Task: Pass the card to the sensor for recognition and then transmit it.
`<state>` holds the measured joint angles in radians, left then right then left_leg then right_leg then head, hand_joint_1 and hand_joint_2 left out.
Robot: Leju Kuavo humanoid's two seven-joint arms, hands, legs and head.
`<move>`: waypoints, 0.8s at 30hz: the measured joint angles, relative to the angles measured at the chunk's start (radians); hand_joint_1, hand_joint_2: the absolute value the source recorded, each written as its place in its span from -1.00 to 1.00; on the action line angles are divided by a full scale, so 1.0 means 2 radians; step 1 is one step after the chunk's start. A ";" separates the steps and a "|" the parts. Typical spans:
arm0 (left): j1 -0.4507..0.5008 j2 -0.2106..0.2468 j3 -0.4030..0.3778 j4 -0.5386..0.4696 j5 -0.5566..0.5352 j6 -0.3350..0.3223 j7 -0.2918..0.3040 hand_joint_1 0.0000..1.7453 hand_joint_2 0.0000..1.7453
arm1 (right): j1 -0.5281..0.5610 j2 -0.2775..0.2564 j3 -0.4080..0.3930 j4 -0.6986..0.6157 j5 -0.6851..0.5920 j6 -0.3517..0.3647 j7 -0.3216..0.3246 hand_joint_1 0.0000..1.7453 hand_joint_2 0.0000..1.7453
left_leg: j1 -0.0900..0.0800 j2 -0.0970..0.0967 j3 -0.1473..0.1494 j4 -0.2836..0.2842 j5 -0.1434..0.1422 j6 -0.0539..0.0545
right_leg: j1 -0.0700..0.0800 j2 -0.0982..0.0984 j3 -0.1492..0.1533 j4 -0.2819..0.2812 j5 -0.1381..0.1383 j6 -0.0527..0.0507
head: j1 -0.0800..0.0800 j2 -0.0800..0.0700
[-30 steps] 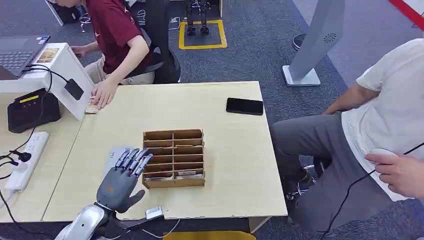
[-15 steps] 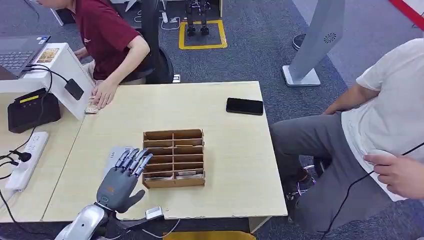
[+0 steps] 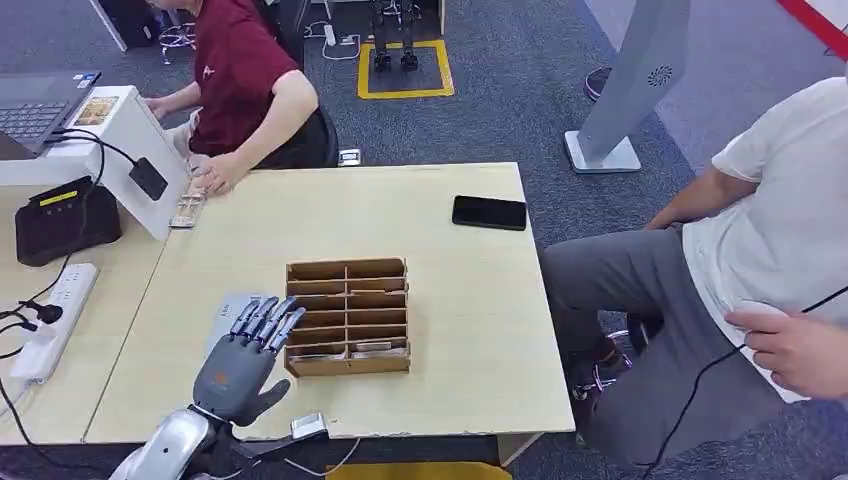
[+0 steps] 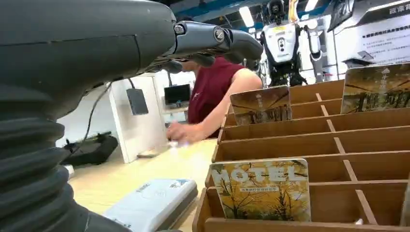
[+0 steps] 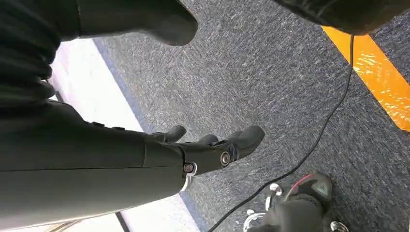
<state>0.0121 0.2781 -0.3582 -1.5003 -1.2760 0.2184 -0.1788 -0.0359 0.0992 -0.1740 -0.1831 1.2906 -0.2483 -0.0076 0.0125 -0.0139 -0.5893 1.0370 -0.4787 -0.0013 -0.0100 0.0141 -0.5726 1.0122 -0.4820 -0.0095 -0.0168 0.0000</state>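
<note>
Left hand [image 3: 243,360] empty, fingers apart by the rack [image 3: 348,316] — wrist view reveals its card [image 4: 261,190].

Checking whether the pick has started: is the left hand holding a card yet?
No. The left hand is open, fingers spread beside the wooden rack; cards stand in slots.

Robotics lab, office-like: grey carpet floor [image 3: 500,110] with yellow marked square [image 3: 404,68], white humanoid robot [image 4: 283,46] standing behind, laptop [image 3: 35,105], seated people at pale wooden table [image 3: 470,330]
</note>
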 joint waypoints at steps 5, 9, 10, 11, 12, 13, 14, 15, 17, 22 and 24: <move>0.056 0.035 0.000 -0.011 0.105 -0.021 -0.021 -1.00 1.00 | 0.002 0.000 0.000 0.000 0.008 0.000 -0.008 -1.00 1.00 | 0.000 0.002 0.001 0.000 -0.001 -0.001 | 0.000 0.003 -0.001 0.000 0.000 0.000 | -0.001 0.000; 0.068 0.047 0.000 -0.015 0.110 -0.021 -0.021 -1.00 1.00 | 0.000 0.000 0.000 0.000 0.008 0.000 -0.010 -1.00 1.00 | 0.000 0.001 0.001 0.000 -0.001 -0.001 | 0.000 0.001 0.000 0.000 -0.001 0.000 | -0.001 0.000; 0.069 0.048 0.000 -0.016 0.110 -0.021 -0.021 -1.00 1.00 | -0.001 0.000 0.000 0.000 0.008 0.000 -0.010 -1.00 1.00 | 0.000 0.001 0.001 0.000 -0.001 -0.001 | 0.000 0.001 0.000 0.000 -0.001 0.000 | -0.001 0.000; 0.069 0.049 0.000 -0.016 0.111 -0.021 -0.021 -1.00 1.00 | -0.001 0.000 0.000 0.000 0.008 0.000 -0.010 -1.00 1.00 | 0.000 0.001 0.001 0.000 -0.001 -0.001 | 0.000 0.001 0.000 0.000 -0.001 0.000 | -0.001 0.000; 0.070 0.050 0.000 -0.017 0.111 -0.021 -0.021 -1.00 1.00 | -0.001 0.000 0.000 0.000 0.008 0.000 -0.010 -1.00 1.00 | 0.000 0.001 0.001 0.000 0.000 -0.001 | 0.000 0.001 0.000 0.000 -0.001 0.000 | -0.001 0.000; 0.070 0.051 0.000 -0.017 0.111 -0.021 -0.021 -1.00 1.00 | -0.001 0.000 0.000 0.000 0.008 0.000 -0.010 -1.00 1.00 | 0.000 0.001 0.001 0.000 0.000 -0.001 | 0.000 0.001 0.000 0.000 -0.001 0.000 | -0.001 0.000; 0.070 0.051 0.000 -0.017 0.111 -0.021 -0.021 -1.00 1.00 | -0.001 0.000 0.000 0.000 0.008 0.000 -0.010 -1.00 1.00 | 0.000 0.001 0.001 0.000 0.000 0.000 | 0.000 0.001 0.000 0.000 -0.001 0.000 | -0.001 0.000; 0.071 0.051 0.000 -0.017 0.111 -0.021 -0.021 -1.00 1.00 | -0.001 0.000 0.000 0.000 0.008 0.000 -0.010 -1.00 1.00 | 0.000 0.001 0.001 0.000 0.000 0.000 | 0.000 0.001 0.000 0.000 -0.001 0.000 | -0.001 0.000; 0.071 0.052 0.000 -0.017 0.111 -0.022 -0.021 -1.00 1.00 | -0.001 0.000 0.000 0.000 0.008 0.000 -0.010 -1.00 1.00 | 0.000 0.001 0.001 0.000 0.000 0.000 | 0.000 0.001 0.000 0.000 -0.001 0.000 | -0.001 0.000; 0.071 0.053 0.000 -0.017 0.111 -0.022 -0.021 -1.00 1.00 | -0.001 0.000 0.000 0.000 0.008 0.000 -0.010 -1.00 1.00 | 0.000 0.001 0.001 0.000 0.000 0.000 | 0.000 0.001 0.000 0.000 -0.001 0.000 | -0.001 0.000; 0.071 0.053 0.000 -0.017 0.111 -0.022 -0.021 -1.00 1.00 | -0.001 0.000 0.000 0.000 0.008 0.000 -0.010 -1.00 1.00 | 0.000 0.001 0.001 0.000 0.000 0.000 | 0.000 0.001 0.000 0.000 -0.001 0.000 | -0.001 0.000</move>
<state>0.1538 0.3849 -0.3590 -1.5343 -1.0536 0.1751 -0.2216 -0.0374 0.0988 -0.1740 -0.1831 1.3073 -0.2480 -0.0271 0.0127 -0.0125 -0.5870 1.0371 -0.4796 -0.0022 -0.0099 0.0154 -0.5724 1.0120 -0.4833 -0.0093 -0.0179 0.0000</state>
